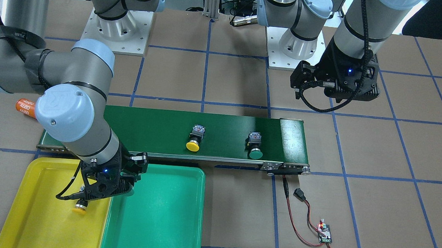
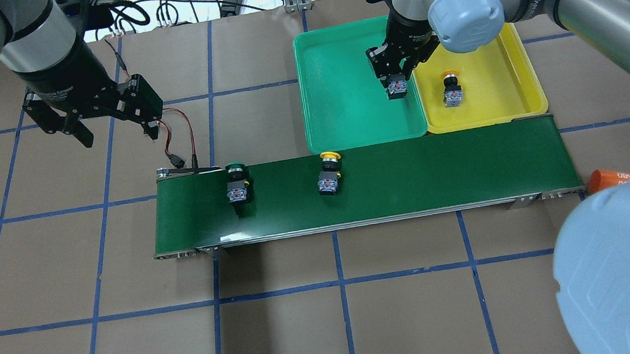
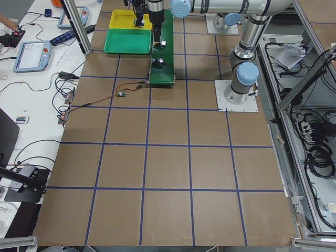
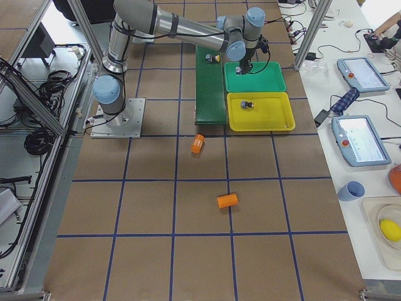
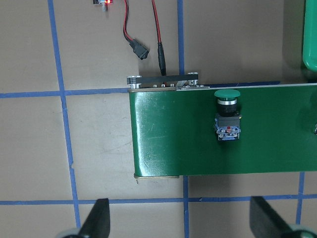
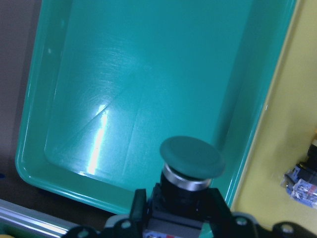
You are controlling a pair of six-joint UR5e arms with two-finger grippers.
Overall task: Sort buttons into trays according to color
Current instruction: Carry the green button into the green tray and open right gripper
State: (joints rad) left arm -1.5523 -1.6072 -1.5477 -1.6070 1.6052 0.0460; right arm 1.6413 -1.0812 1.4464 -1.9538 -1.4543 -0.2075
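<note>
My right gripper (image 2: 397, 81) is opening to let go of a green button (image 6: 192, 158), cap out, just above the teal tray (image 2: 336, 108), near the wall it shares with the yellow tray (image 2: 497, 94). One yellow button (image 2: 451, 88) lies in the yellow tray. On the belt lie a green button (image 2: 236, 183) near its left end and a yellow button (image 2: 329, 172) at the middle. My left gripper (image 2: 117, 132) hovers open over the table beyond the belt's left end. In the left wrist view its fingers (image 5: 96, 220) stand wide apart, short of the green button (image 5: 228, 116).
The dark-green conveyor belt (image 2: 412, 183) runs across the table in front of both trays. An orange cylinder (image 2: 609, 178) lies off its right end; a second one (image 4: 227, 200) lies farther out. Red-black wires and a small circuit board (image 1: 324, 236) sit by the belt's left end.
</note>
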